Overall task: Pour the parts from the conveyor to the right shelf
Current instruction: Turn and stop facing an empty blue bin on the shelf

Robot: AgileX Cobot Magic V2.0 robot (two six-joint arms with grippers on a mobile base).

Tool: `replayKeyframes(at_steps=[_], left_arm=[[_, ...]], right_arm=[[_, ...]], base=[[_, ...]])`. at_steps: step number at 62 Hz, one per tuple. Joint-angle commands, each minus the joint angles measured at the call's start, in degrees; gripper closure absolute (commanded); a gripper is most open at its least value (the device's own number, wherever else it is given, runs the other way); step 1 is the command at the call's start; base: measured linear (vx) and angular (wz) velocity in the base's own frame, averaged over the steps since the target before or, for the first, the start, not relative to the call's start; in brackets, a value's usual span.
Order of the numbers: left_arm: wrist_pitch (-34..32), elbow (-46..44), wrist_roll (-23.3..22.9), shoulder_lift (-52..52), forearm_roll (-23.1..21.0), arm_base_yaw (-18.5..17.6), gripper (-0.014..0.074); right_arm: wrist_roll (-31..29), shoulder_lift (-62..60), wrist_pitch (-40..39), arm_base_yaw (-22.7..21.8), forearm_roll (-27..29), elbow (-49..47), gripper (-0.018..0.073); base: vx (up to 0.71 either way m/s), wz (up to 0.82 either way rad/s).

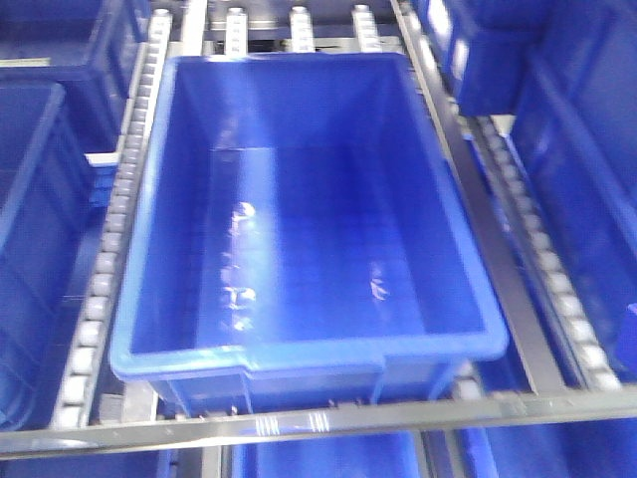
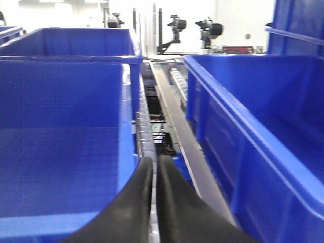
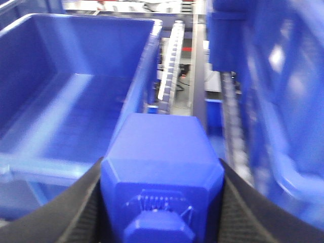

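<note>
right jaws clamp the blue block (image 3: 162, 172) by its flat sides, over the shelf (image 3: 171, 61) beside a big bin (image 3: 76, 101). left jaws are pressed together, empty. hard, smooth plastic, likely light but slippery; the flat sides look the surest place to grip it.

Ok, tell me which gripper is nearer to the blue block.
Right. The right gripper is shut on the blue block, a finger on each side. The left gripper is shut, empty, above the gap between two blue bins, no block in its view.
</note>
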Motion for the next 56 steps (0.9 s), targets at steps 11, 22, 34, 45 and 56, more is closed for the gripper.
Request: replayKeyframes(at_steps=[11, 22, 34, 45, 56], left_arm=[[-4.43, 1.77, -0.49, -0.6, 0.0, -0.04, 0.0602], [-4.43, 1.77, -0.49, -0.6, 0.0, -0.04, 0.0602], [-4.43, 1.77, -0.49, -0.6, 0.0, -0.04, 0.0602], [-4.43, 1.77, -0.49, -0.6, 0.0, -0.04, 0.0602], [-4.43, 1.77, -0.49, -0.6, 0.0, -0.04, 0.0602]], right_arm=[[-0.34, 1.15, -4.34, 0.02, 0.3, -1.46, 0.0564], [-0.34, 1.15, -4.34, 0.02, 0.3, -1.46, 0.0564], [-0.34, 1.15, -4.34, 0.02, 0.3, -1.46, 0.0564], [-0.34, 1.15, -4.34, 0.02, 0.3, -1.46, 0.0564], [-0.34, 1.15, -4.34, 0.02, 0.3, -1.46, 0.0564]], base=[[0.15, 0.17], [0.14, 0.04], [0.11, 0.0], [0.09, 0.0], [0.06, 0.01]])
